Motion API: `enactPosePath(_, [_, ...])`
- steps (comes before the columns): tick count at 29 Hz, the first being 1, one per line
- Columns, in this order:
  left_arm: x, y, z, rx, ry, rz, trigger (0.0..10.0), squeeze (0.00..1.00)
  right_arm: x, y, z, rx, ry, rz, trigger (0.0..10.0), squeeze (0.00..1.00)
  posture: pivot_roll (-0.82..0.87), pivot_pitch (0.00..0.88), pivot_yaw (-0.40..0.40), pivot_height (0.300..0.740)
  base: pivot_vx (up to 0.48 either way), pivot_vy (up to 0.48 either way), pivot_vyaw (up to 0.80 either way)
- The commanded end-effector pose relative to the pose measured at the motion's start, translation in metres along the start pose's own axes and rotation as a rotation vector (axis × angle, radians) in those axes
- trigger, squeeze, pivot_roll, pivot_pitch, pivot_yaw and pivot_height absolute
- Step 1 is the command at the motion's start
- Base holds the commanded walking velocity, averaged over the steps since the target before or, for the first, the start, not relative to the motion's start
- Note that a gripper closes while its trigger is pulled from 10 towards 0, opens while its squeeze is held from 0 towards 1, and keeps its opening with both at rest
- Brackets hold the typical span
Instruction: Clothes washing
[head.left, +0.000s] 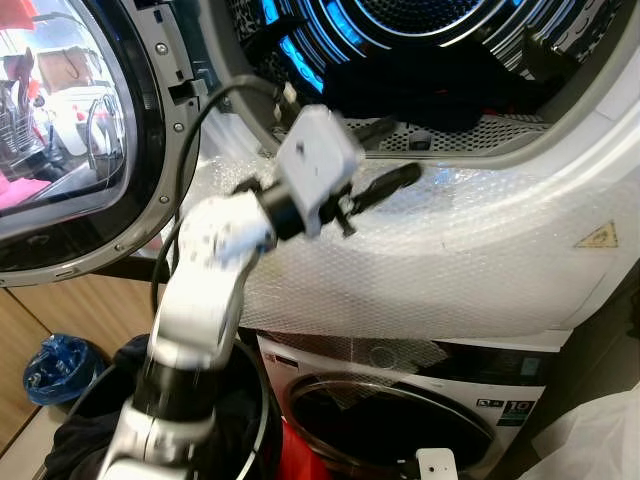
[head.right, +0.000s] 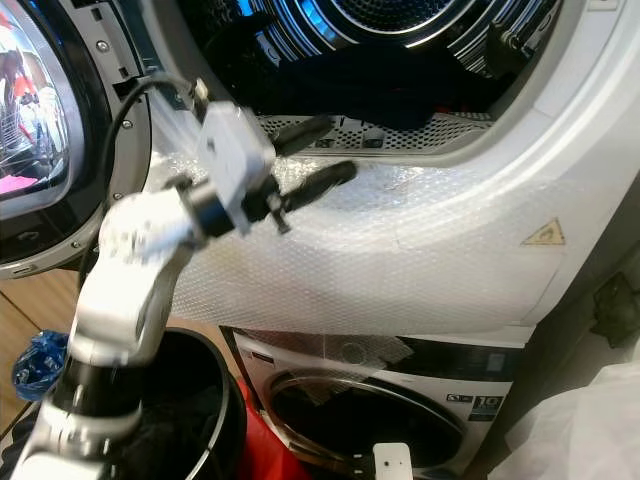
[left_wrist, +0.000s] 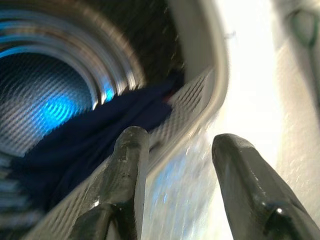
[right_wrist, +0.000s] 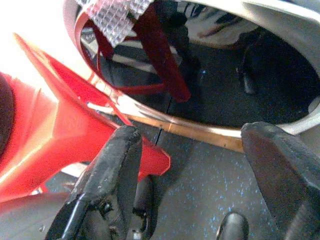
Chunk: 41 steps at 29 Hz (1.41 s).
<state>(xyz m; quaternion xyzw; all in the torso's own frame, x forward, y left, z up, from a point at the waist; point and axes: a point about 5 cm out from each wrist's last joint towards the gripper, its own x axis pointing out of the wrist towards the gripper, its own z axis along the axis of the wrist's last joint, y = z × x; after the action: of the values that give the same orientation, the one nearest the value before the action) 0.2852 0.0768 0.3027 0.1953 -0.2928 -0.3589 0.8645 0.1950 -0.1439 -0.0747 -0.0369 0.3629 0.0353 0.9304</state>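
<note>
One dark navy garment (head.left: 420, 95) is sitting inside the upper machine's drum (head.left: 440, 20), bunched up at the bottom just behind the perforated lip (head.left: 470, 135), with blue light glowing off the drum walls around it. Left gripper (head.left: 390, 160) is raised right at the edge of that opening, its fingers (left_wrist: 131, 160) spread apart and holding nothing, tips pointing over the lip toward the cloth but not touching it as far as I can see. Bubble wrap (head.left: 440, 260) covers the white front panel below the opening, and there's a yellow warning triangle sticker (head.left: 597, 237) off to the right on it. The round glass door (head.left: 70, 120) is swung wide open on the left. Underneath sits a second washer (head.left: 400, 420) with its own dark porthole. Down by the floor, a black basket (head.left: 240, 420) holds more dark clothes. Right gripper (right_wrist: 195, 165) hangs low near something red plastic (right_wrist: 55, 135), fingers apart and empty too.
</note>
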Motion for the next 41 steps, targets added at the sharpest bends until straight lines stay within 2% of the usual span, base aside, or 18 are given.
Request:
enactPosePath(1, [-0.019, -0.007, 0.000, 0.020, 0.070, 0.088, 10.0, 0.00, 0.000, 0.005, -0.003, -0.012, 0.036, 0.004, 10.0, 0.00, 0.19, 0.000, 0.139, 0.740, 0.000, 0.000, 0.00])
enactPosePath(7, [-0.065, -0.028, -0.030, -0.034, 0.290, 0.250, 10.0, 0.00, -0.001, 0.008, -0.009, -0.063, 0.085, 0.008, 10.0, 0.00, 0.25, 0.000, 0.111, 0.740, 0.000, 0.000, 0.00])
enactPosePath(8, [-0.065, -0.028, -0.030, -0.034, 0.290, 0.250, 10.0, 0.00, -0.001, 0.008, -0.009, -0.063, 0.085, 0.008, 10.0, 0.00, 0.25, 0.000, 0.111, 0.740, 0.000, 0.000, 0.00])
enactPosePath(10, [-0.084, -0.032, -0.043, -0.130, 0.390, 0.374, 10.0, 0.00, -0.001, 0.009, -0.011, -0.078, 0.099, 0.007, 10.0, 0.00, 0.26, 0.000, 0.106, 0.740, 0.000, 0.000, 0.00])
enactPosePath(14, [-0.100, -0.035, -0.047, -0.122, 0.454, 0.416, 10.0, 0.00, -0.002, 0.009, -0.013, -0.099, 0.110, 0.010, 10.0, 0.00, 0.27, 0.000, 0.099, 0.740, 0.000, 0.000, 0.00])
enactPosePath(19, [-0.156, -0.045, -0.068, -0.209, 0.708, 0.590, 10.0, 0.00, -0.002, 0.003, -0.017, -0.142, 0.139, 0.000, 10.0, 0.00, 0.31, 0.000, 0.065, 0.740, 0.000, 0.000, 0.00])
enactPosePath(22, [-0.174, -0.044, -0.072, -0.282, 0.801, 0.665, 10.0, 0.00, -0.002, 0.001, -0.018, -0.168, 0.151, 0.007, 10.0, 0.00, 0.35, 0.000, 0.043, 0.740, 0.000, 0.000, 0.00])
enactPosePath(23, [-0.188, -0.048, -0.076, -0.269, 0.900, 0.621, 10.0, 0.00, -0.002, 0.001, -0.016, -0.178, 0.150, 0.015, 10.0, 0.00, 0.35, 0.000, 0.040, 0.740, 0.000, 0.000, 0.00])
enactPosePath(24, [-0.199, -0.058, -0.080, -0.239, 1.010, 0.479, 10.0, 0.00, -0.001, 0.000, -0.014, -0.190, 0.149, 0.019, 10.0, 0.00, 0.37, 0.000, 0.029, 0.740, 0.000, 0.000, 0.00])
enactPosePath(25, [-0.202, -0.065, -0.079, -0.204, 1.039, 0.359, 10.0, 0.00, 0.000, 0.001, -0.013, -0.193, 0.148, 0.022, 10.0, 0.00, 0.38, 0.000, 0.027, 0.740, 0.000, 0.000, 0.00])
enactPosePath(26, [-0.204, -0.072, -0.071, -0.128, 1.021, 0.132, 10.0, 0.00, 0.001, 0.002, -0.009, -0.197, 0.140, 0.030, 10.0, 0.00, 0.38, 0.000, 0.023, 0.740, 0.000, 0.000, 0.00])
enactPosePath(27, [-0.205, -0.073, -0.067, -0.136, 1.012, 0.092, 10.0, 0.00, 0.002, 0.003, -0.007, -0.200, 0.135, 0.033, 10.0, 0.00, 0.39, 0.000, 0.017, 0.740, 0.000, 0.000, 0.00])
enactPosePath(29, [-0.209, -0.063, -0.059, -0.227, 0.978, 0.174, 10.0, 0.00, 0.005, 0.004, -0.001, -0.207, 0.123, 0.041, 10.0, 0.00, 0.40, 0.000, 0.010, 0.740, 0.000, 0.000, 0.00])
enactPosePath(31, [-0.214, -0.060, -0.052, -0.239, 0.977, 0.112, 10.0, 0.00, 0.006, 0.005, 0.002, -0.210, 0.115, 0.046, 10.0, 0.00, 0.41, 0.000, 0.006, 0.740, 0.000, 0.000, 0.00])
enactPosePath(36, [-0.221, -0.052, -0.039, -0.181, 1.002, 0.014, 10.0, 0.00, 0.006, 0.006, 0.004, -0.227, 0.112, 0.062, 10.0, 0.00, 0.44, 0.000, -0.001, 0.740, 0.000, 0.000, 0.00])
enactPosePath(37, [-0.219, -0.033, -0.032, -0.109, 1.007, 0.052, 10.0, 0.00, 0.006, 0.007, 0.003, -0.232, 0.120, 0.066, 10.0, 0.00, 0.45, 0.000, -0.002, 0.740, 0.000, 0.000, 0.00])
enactPosePath(40, [-0.218, -0.019, -0.024, -0.095, 1.002, 0.067, 10.0, 0.00, 0.006, 0.007, 0.002, -0.239, 0.126, 0.070, 10.0, 0.00, 0.46, 0.000, -0.004, 0.740, 0.000, 0.000, 0.00])
enactPosePath(41, [-0.219, -0.016, -0.020, -0.112, 1.004, 0.051, 10.0, 0.26, 0.006, 0.007, 0.001, -0.239, 0.128, 0.070, 10.0, 0.00, 0.46, 0.000, -0.002, 0.740, 0.000, 0.000, 0.00])
